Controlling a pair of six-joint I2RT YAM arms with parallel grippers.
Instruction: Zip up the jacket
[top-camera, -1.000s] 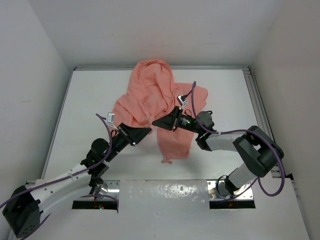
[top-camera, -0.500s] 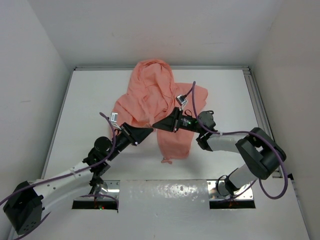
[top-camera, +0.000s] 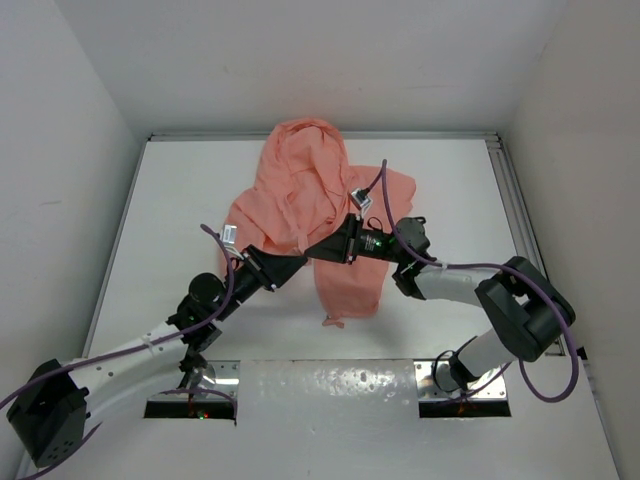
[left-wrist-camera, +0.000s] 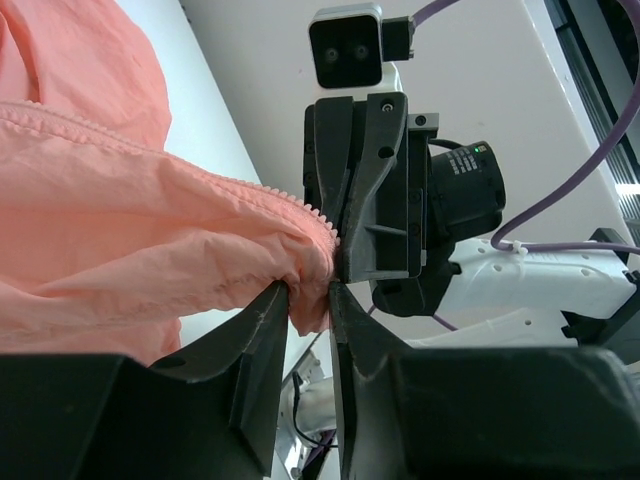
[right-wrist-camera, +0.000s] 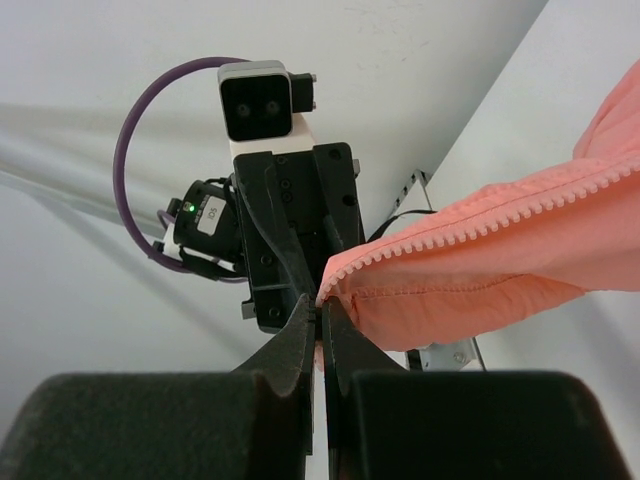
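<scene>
The salmon-pink jacket (top-camera: 305, 195) lies crumpled on the white table, hood toward the back wall, with one panel hanging toward the front. My left gripper (top-camera: 298, 262) is closing on a bunched corner of the jacket's front edge (left-wrist-camera: 300, 285), by a row of zipper teeth (left-wrist-camera: 150, 150). My right gripper (top-camera: 312, 249) faces it nose to nose and is shut on the end of the same zipper edge (right-wrist-camera: 480, 235). The two grippers' tips nearly touch. In each wrist view the other gripper (left-wrist-camera: 365, 180) (right-wrist-camera: 290, 235) fills the middle.
White walls close in the table on the left, back and right. A metal rail (top-camera: 515, 215) runs along the right edge. The arm bases and a foil-like strip (top-camera: 330, 385) sit at the near edge. Purple cables (top-camera: 215, 245) loop off both wrists.
My left gripper has moved right toward the right gripper, carrying its jacket edge. The right gripper has shifted slightly. The gap between the tips has closed.
</scene>
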